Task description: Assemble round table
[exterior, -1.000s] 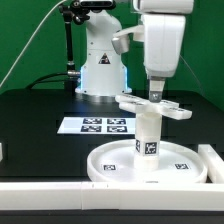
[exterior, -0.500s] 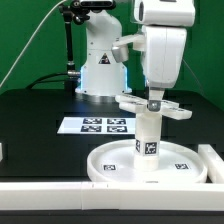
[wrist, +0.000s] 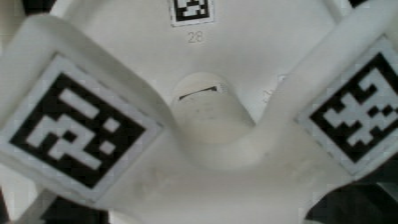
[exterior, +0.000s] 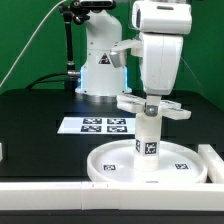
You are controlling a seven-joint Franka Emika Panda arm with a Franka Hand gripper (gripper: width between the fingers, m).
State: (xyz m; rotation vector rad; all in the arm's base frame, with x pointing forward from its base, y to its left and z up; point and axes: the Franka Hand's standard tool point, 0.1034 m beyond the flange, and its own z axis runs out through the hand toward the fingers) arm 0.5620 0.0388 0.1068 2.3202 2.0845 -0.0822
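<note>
The large rimmed round disc (exterior: 110, 166) lies flat on the black table near the front. The short thick cylinder leg (exterior: 148, 146) stands upright on its middle, a square tag on its side. The cross-shaped base piece (exterior: 176, 110) sits on top of the leg. My gripper (exterior: 152, 102) comes straight down onto the centre of the base piece, with its fingers closed on it. In the wrist view the base piece (wrist: 214, 125) fills the picture, with tagged arms on both sides. My fingertips do not show there.
The marker board (exterior: 98, 125) lies flat behind the disc. The white straight-edged border frame (exterior: 214, 164) runs along the front and the exterior view's right. The arm's own pedestal (exterior: 100, 68) stands at the back.
The gripper hand has come down a little over the base piece and shifted slightly toward the exterior view's left. The leg and disc stay in place.
</note>
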